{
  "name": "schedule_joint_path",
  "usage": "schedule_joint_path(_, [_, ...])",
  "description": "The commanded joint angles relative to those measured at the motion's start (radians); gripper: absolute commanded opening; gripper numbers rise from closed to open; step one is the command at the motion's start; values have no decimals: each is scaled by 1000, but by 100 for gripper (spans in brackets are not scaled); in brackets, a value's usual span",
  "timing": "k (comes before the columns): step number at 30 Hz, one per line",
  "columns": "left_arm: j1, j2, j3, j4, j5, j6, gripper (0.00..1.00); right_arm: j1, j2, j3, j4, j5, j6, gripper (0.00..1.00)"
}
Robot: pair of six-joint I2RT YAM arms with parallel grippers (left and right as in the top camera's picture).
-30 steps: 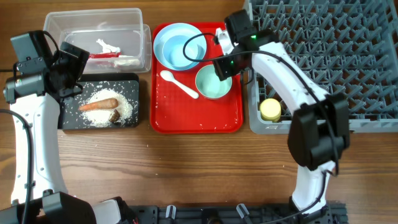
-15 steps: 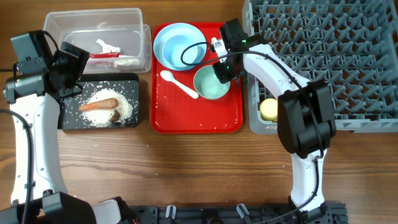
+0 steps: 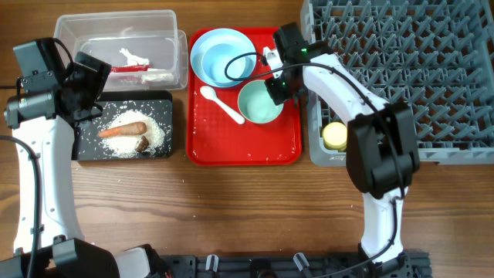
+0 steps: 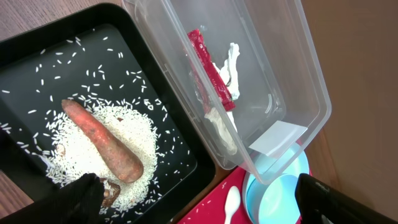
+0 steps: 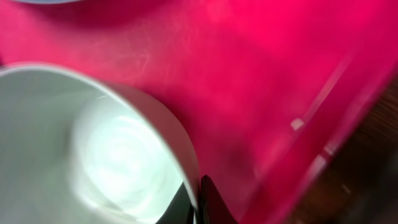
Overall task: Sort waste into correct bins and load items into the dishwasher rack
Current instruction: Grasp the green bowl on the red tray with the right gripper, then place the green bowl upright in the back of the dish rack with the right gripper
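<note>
Left arm (image 3: 54,177) and right arm (image 3: 340,81): white tubular links, bulky black joints. Thin black cables (image 3: 35,201) trail alongside; a green light (image 3: 302,51) dots the right one.

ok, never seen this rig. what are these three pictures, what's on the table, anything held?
Two robot arms at a table. One picture looks down from above; the others come from a camera on each wrist. On the table: clear tub with red wrapper, black tray with rice and carrot piece, red tray with blue bowl, white spoon, mint bowl, and a grey rack holding a yellow cup. Left claw is open, empty. Right claw straddles the mint bowl's rim; its grip is closed on it.
</note>
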Motion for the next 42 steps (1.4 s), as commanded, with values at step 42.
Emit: schedule_joint_path(42, [-1,-5,8,0,11,20,100,-149,147,26,1247,1078,-735,4])
